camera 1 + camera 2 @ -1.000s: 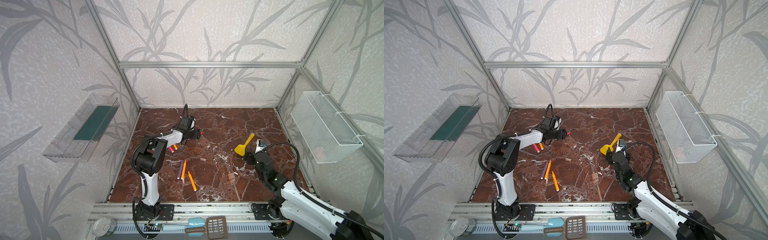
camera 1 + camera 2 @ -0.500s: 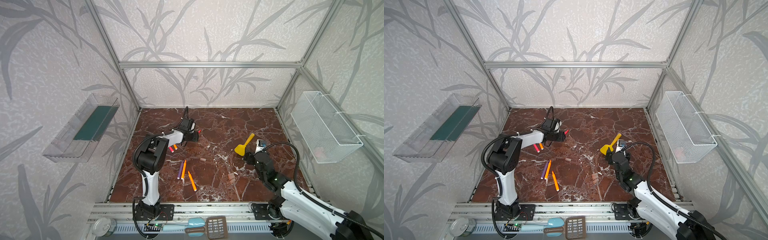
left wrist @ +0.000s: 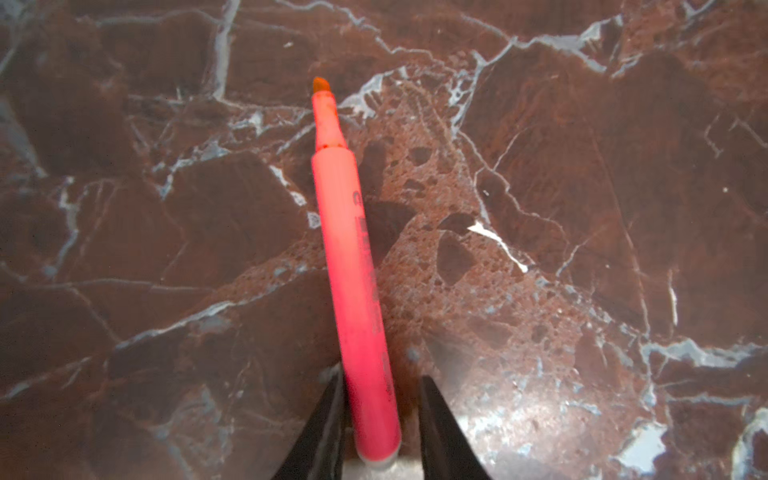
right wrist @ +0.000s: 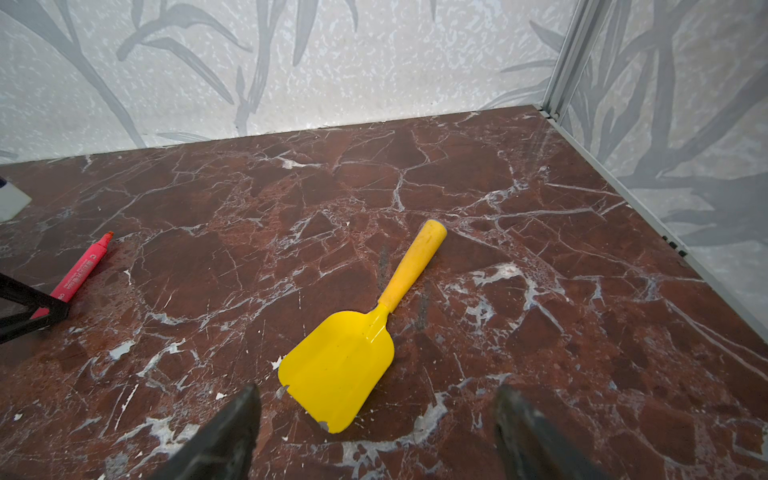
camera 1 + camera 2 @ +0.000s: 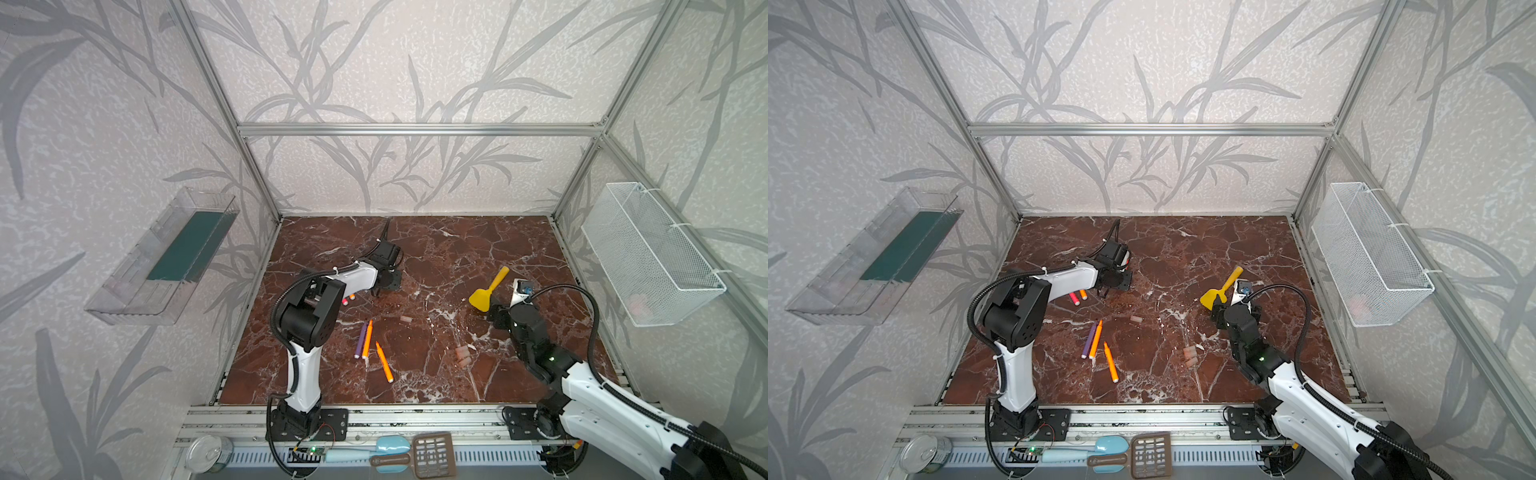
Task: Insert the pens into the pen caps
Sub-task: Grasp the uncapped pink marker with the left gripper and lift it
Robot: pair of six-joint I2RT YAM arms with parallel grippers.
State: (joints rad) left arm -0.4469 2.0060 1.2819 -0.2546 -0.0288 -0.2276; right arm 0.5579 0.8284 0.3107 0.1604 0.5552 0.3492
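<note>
Slim red-pink pen — chisel-tipped — lies on veined marble within the left gripper.

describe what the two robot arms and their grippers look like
The left arm and the right arm both have smooth white shells with chunky black joints. A black ribbed cable loops along each arm. The right arm has a small green light. The left gripper and right gripper end in thin, black, tapered fingers.
</note>
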